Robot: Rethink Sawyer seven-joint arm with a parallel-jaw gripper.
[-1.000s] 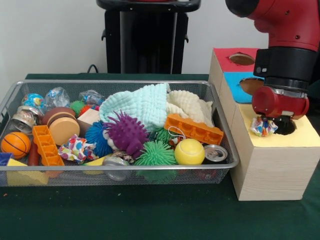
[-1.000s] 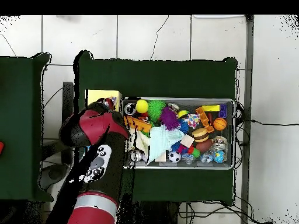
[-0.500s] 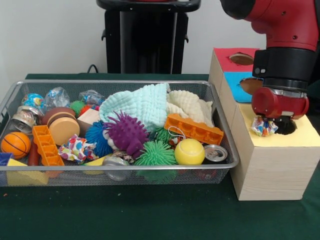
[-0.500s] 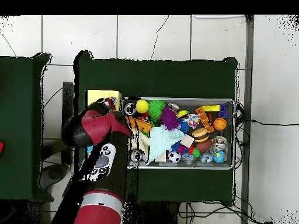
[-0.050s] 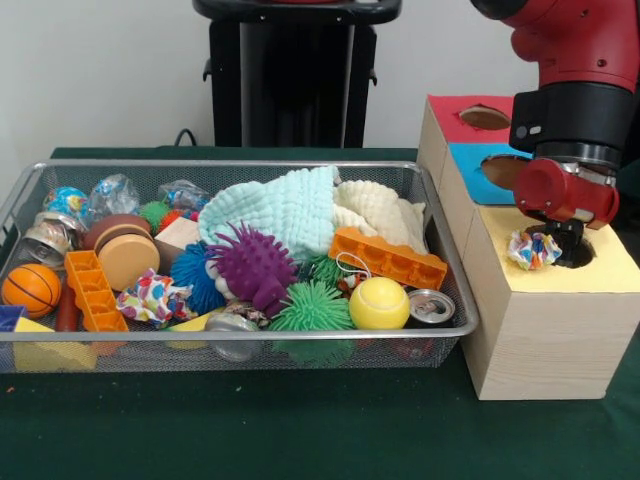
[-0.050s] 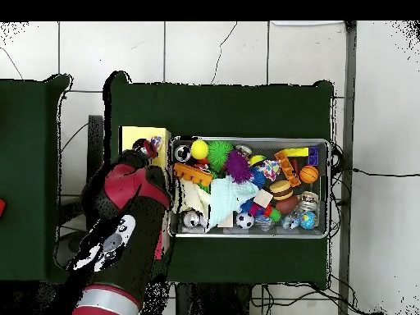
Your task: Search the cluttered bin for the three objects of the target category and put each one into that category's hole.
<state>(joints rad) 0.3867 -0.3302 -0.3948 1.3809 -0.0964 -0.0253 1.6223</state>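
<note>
hanging over the yellow end of the wooden box [image 5: 540, 320], the gripper [image 5: 562, 238] hides its fingers, grip unclear; the crumpled wrapper ball [image 5: 532, 249] rests at the hole's [image 5: 574, 252] rim, likely ready to drop.

Crumpled wrapper [image 5: 533, 249] rests beside yellow hole [image 5: 575, 250], under tool [image 5: 566, 236].

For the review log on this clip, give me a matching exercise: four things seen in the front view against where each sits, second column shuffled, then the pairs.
Things:
1. crumpled colourful wad
2. yellow ball
3. small basketball
4. red hole

Places:
A. near left end of the wire bin
B. far end of the wooden box's top
C. on the yellow section, beside its hole, under the gripper
D. near front rim of the bin, next to a can

Pairs: 1-C, 2-D, 3-A, 4-B
</note>
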